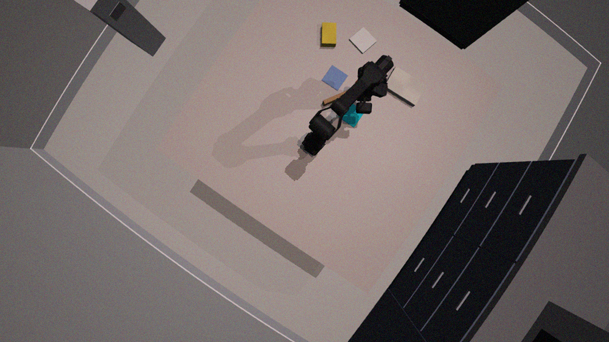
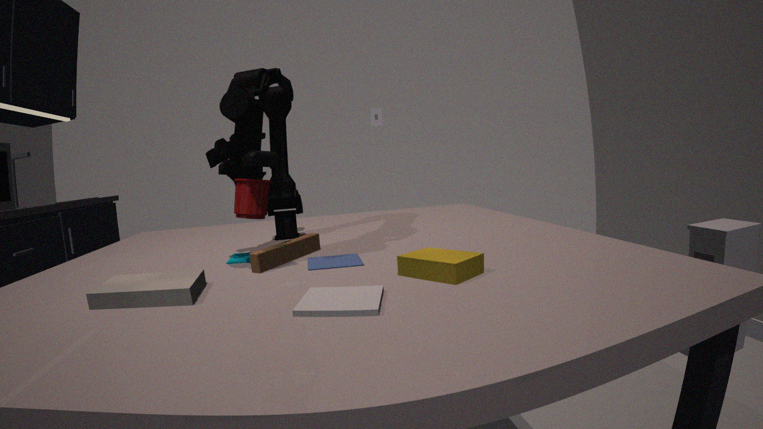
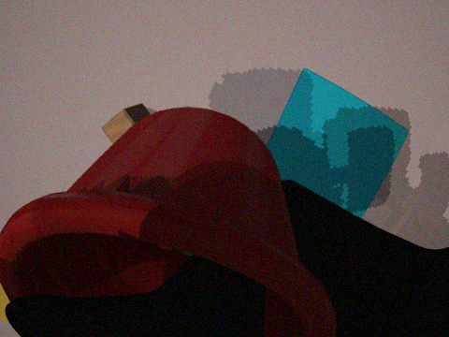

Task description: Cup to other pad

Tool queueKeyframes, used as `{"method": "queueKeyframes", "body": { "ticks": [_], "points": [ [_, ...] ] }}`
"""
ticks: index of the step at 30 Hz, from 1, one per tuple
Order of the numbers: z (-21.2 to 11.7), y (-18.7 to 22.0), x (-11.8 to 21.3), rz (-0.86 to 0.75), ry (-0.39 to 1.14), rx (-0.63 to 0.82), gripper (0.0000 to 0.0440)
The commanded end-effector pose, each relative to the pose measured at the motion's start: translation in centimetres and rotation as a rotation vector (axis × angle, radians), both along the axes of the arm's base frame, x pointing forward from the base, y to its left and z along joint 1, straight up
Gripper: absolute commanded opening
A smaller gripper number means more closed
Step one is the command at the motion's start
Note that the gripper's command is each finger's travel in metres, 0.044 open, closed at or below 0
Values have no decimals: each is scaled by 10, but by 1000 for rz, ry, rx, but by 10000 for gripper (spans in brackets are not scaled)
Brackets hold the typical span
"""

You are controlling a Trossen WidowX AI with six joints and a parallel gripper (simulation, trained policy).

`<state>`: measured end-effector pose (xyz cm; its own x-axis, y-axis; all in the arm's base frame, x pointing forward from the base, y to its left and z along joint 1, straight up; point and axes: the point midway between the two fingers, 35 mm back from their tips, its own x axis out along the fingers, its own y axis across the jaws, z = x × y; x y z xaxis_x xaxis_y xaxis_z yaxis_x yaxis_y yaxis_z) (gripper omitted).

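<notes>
White slab: lying flat at the near middle of the table point(image 1: 246, 189) point(image 2: 373, 367), 1 of 2 pale pieces point(image 1: 363, 40) point(image 2: 339, 300).
Beige block: resting at the near left point(image 1: 404, 85) point(image 2: 146, 288), well apart from the white slab.
Yellow block: sitting to the right point(image 1: 328, 33) point(image 2: 440, 265) point(image 3: 3, 306), beyond the white slab.
Blue pad: lying flat between the yellow block and the bar point(image 1: 334, 78) point(image 2: 335, 261); nothing is standing on it.
Wooden bar: lying between the 2 pads point(image 1: 333, 98) point(image 2: 285, 253) point(image 3: 119, 126).
Teal pad: lying left of the bar, partly shadowed point(image 1: 352, 117) point(image 2: 238, 258) point(image 3: 323, 154).
Red cup: hanging clear above the table, roughly upright, near the teal pad's side point(image 2: 251, 198) point(image 3: 196, 145); the arm is hiding it from the top.
Gripper: grasping the red cup at its rim point(image 2: 251, 179) point(image 3: 238, 220).
Marbles: a tiny green spot is showing inside the cup; their number is staying unclear.
Black arm: standing at the far left, bending over the cup point(image 1: 355, 91) point(image 2: 278, 127).
</notes>
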<state>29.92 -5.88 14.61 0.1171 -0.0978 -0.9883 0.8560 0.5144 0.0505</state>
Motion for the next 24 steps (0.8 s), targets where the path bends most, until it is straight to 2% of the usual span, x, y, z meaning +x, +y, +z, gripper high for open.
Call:
{"method": "queueKeyframes", "body": {
  "ticks": [1, 24],
  "points": [
    [-4, -6, -5, -12, -5, -8, 0],
    [-54, -21, -41, -82, 0, -8, 0]
  ]
}}
